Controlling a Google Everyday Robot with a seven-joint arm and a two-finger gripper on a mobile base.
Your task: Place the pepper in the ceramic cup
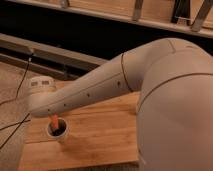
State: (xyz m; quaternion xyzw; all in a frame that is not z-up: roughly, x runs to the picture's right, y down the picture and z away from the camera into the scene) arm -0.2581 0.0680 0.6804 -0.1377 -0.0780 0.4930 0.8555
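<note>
One camera looks down past the arm point(150, 90) (close, filling the view) at the table point(100, 135).

My arm point(100, 90) is a smooth cream-white, dotted with a few small dark spots along its length, and it fills the right of the frame with the same pale shell. My hand is hidden beneath the arm's end at the left of the frame, above the cup. The pepper point(54, 120) shows orange-red at lower left, standing in the ceramic cup point(58, 132), which is pale grey-white outside and dark inside. The tabletop point(100, 140) is warm honey-coloured wood with fine lengthwise grain. Thin black cables point(15, 125) cross the grey-brown floor at the left edge.
</note>
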